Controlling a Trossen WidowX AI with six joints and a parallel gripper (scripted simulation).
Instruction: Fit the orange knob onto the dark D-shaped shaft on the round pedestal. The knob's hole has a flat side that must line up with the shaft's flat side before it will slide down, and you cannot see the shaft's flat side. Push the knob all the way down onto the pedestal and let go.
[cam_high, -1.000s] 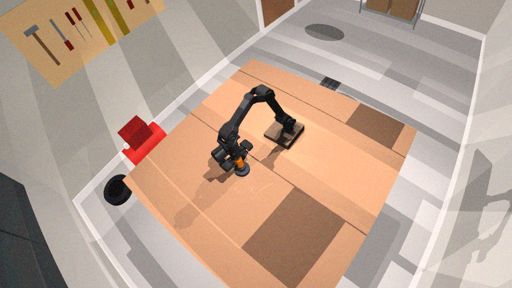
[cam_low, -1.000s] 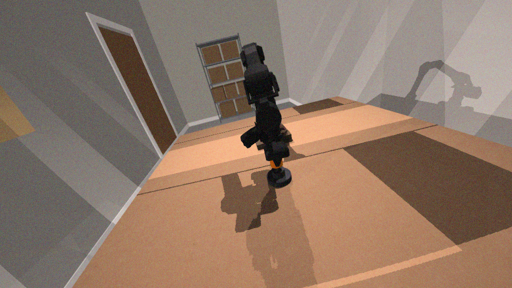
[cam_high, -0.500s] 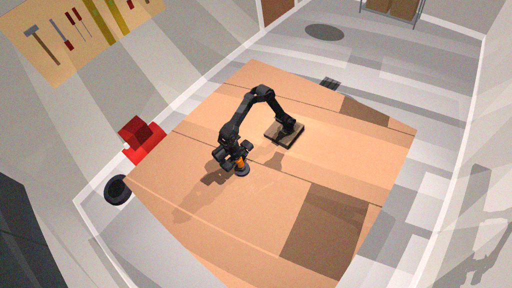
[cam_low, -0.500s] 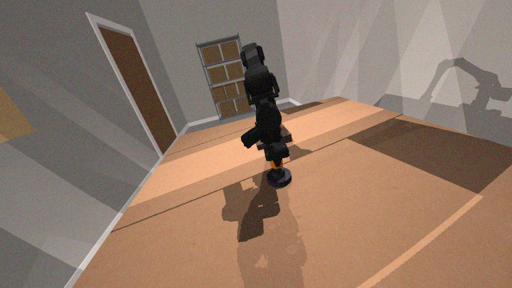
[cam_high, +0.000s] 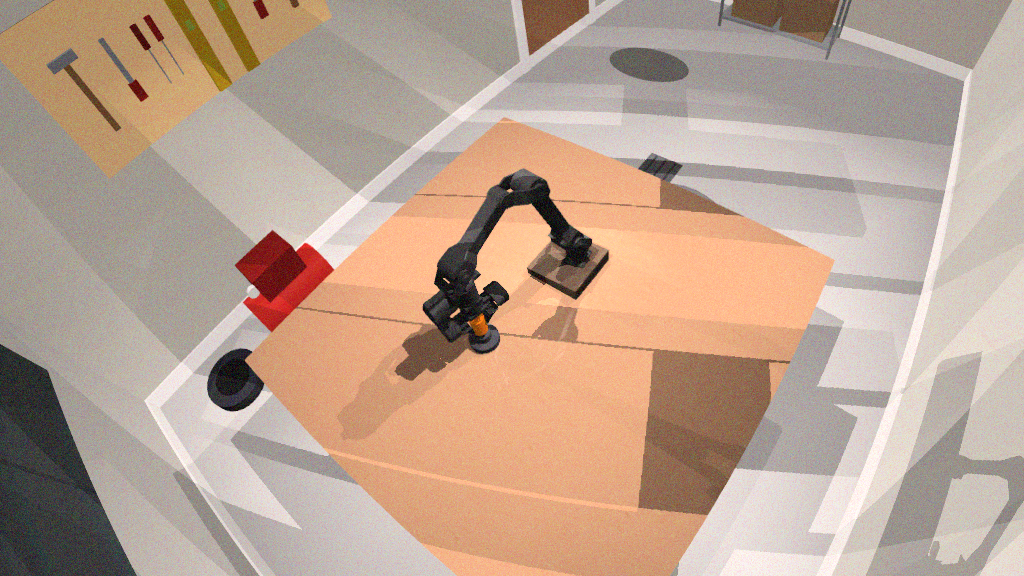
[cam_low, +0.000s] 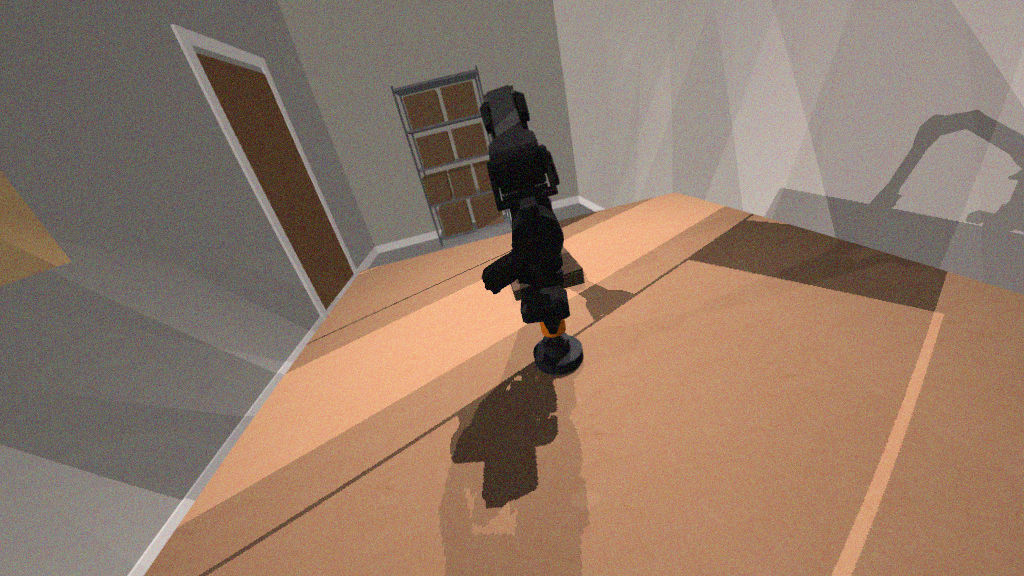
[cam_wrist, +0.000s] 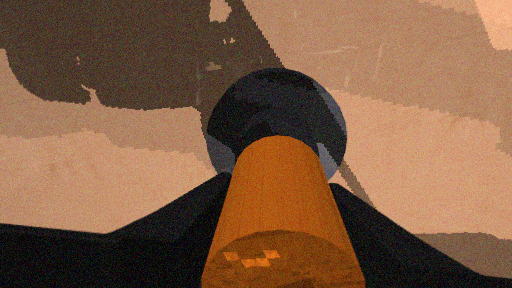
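The orange knob (cam_high: 478, 325) (cam_low: 552, 328) (cam_wrist: 280, 195) is held between the fingers of my gripper (cam_high: 478, 322) (cam_low: 552, 325) (cam_wrist: 278, 187), which is shut on it. The knob is over the middle of the dark round pedestal (cam_high: 485, 346) (cam_low: 565, 363) (cam_wrist: 280, 95). In the top and exterior views the pedestal's wide base shows below the knob, with a dark narrower part between them. The D-shaped shaft is hidden, so I cannot tell how the two flat sides stand to each other or whether the shaft is in the hole.
The arm's square base block (cam_high: 565, 275) (cam_low: 572, 273) stands on the wooden table (cam_high: 544, 429) (cam_low: 680, 429) behind the pedestal. Shadows of the arm and long dark bands cross the table top. A red toolbox (cam_high: 304, 279) is beyond the table's left edge.
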